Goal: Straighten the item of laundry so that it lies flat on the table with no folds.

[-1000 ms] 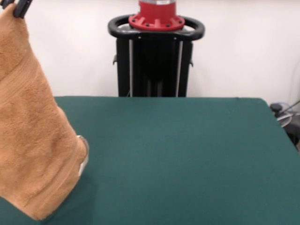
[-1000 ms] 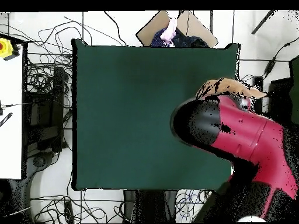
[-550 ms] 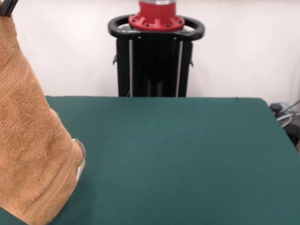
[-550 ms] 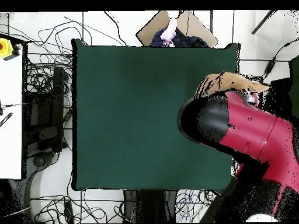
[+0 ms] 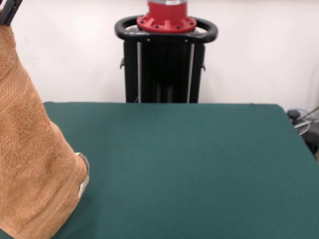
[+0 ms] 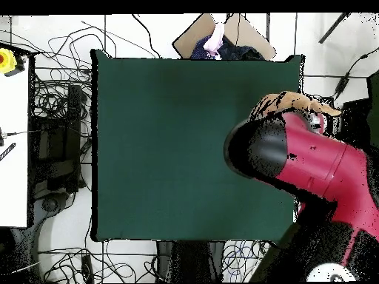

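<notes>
My black gripper (image 5: 9, 10) shows only as dark tips at the top corner of the front view, pinched onto the top of the orange-tan terry-cloth hand towel (image 5: 30, 164), which hangs straight below me in a long tapering drape. Its lower part reaches down to the dark green felt-topped table (image 5: 189, 164) near one side edge, and I cannot tell whether the bottom hem rests on the felt or hangs just off it. Seen from overhead, my red and black arm (image 6: 311, 166) covers nearly all of the cloth; only a tan sliver (image 6: 296, 102) peeks out beyond it. To do this step well, I judge I should carry the held corner across toward the broad bare middle of the table while lowering slowly, so the trailing cloth drags out flat behind me instead of piling under me. The looped pile looks thick and soft, with a woven band visible high up near my grip and another near the bottom hem; against felt it will probably cling, which helps the spread but could roll an edge under.
</notes>
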`<action>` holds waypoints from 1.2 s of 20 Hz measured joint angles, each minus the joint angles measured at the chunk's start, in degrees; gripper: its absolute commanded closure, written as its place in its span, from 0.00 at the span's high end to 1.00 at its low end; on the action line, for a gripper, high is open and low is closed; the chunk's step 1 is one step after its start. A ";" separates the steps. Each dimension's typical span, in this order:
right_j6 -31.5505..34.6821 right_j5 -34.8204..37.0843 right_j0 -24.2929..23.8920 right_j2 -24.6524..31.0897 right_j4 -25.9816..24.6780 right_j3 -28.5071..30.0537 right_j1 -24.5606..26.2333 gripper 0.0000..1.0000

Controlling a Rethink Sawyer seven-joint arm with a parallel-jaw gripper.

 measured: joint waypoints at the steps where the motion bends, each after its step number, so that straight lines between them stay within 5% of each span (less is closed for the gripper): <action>1: 0.00 -0.45 -0.11 0.19 -0.01 0.00 0.02 0.00; 24: 0.00 -9.11 -2.92 1.98 -6.47 -0.01 1.78 0.00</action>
